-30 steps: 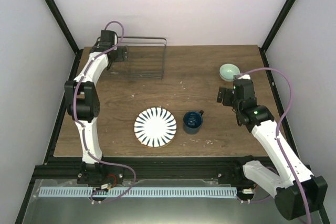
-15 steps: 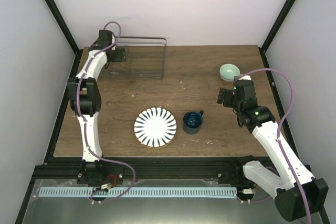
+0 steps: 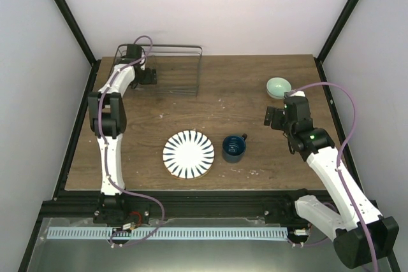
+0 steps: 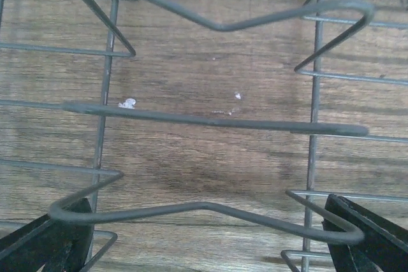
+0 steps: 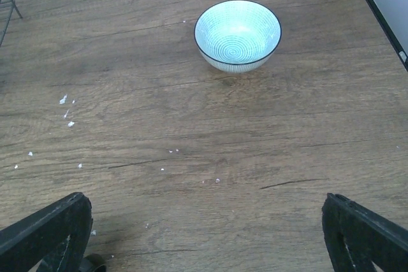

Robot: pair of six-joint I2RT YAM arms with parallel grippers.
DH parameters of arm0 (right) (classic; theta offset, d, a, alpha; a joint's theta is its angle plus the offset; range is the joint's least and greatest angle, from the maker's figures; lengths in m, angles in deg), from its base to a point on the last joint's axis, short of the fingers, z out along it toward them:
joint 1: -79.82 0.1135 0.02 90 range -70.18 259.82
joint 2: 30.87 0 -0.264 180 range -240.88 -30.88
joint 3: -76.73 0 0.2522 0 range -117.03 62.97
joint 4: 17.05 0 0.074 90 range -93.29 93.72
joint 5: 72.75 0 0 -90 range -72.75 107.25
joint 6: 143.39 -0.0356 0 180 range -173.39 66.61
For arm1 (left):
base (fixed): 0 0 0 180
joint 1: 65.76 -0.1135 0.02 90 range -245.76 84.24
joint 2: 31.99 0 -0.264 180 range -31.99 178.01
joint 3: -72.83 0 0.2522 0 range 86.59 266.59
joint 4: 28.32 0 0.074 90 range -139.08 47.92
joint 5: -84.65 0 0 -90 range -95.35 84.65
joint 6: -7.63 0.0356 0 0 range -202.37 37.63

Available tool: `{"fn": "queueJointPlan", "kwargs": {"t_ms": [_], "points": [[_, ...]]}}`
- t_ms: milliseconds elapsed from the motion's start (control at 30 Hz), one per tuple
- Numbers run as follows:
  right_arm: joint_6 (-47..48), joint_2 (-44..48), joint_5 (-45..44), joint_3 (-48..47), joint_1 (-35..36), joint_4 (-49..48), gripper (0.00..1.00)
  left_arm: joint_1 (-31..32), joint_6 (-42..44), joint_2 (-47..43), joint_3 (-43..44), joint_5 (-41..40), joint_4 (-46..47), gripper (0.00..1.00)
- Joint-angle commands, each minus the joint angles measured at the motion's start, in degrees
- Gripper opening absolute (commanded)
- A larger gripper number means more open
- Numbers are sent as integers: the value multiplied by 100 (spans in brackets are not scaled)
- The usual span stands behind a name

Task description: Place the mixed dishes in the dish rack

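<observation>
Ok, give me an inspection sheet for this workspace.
Surface: wooden table, scattered white specks.
Job's things: dish rack at far left, no dish seen in it; striped plate, dark blue mug and mint bowl on the table.
Clutter: nothing seen beyond the specks.
Grippers: left gripper above the rack, jaws open; right gripper jaws open, empty, short of the bowl.
Cables: purple cable along each arm.
Surroundings: white walls, black frame posts.
</observation>
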State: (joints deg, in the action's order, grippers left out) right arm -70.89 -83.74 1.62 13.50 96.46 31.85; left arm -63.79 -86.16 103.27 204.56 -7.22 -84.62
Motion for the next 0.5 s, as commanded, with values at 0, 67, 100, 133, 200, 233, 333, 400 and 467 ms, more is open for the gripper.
{"fn": "queueJointPlan", "kwargs": {"t_ms": [0, 67, 100, 133, 200, 233, 333, 400, 467], "points": [[-30, 65, -17, -295, 52, 80, 100, 94, 155, 180, 167, 23, -291, 100], [-30, 70, -9, -295, 54, 79, 100, 136, 177, 160, 95, 20, -346, 100], [-34, 74, -2, -292, 51, 73, 100, 158, 178, 129, 37, 20, -344, 100], [-30, 73, 16, -291, 50, 73, 100, 188, 177, 91, -41, 20, -325, 100], [-37, 70, 30, -278, 52, 68, 100, 249, 185, -9, -212, 11, -265, 100], [-33, 67, 41, -270, 54, 65, 100, 279, 187, -49, -299, 11, -241, 100], [-43, 72, 63, -237, 53, 58, 100, 378, 171, -141, -532, 60, -166, 100], [-49, 81, 68, -208, 54, 62, 100, 441, 158, -186, -663, 108, -117, 100], [-56, 110, 61, -173, 56, 68, 100, 532, 97, -229, -818, 141, -57, 100]]}}
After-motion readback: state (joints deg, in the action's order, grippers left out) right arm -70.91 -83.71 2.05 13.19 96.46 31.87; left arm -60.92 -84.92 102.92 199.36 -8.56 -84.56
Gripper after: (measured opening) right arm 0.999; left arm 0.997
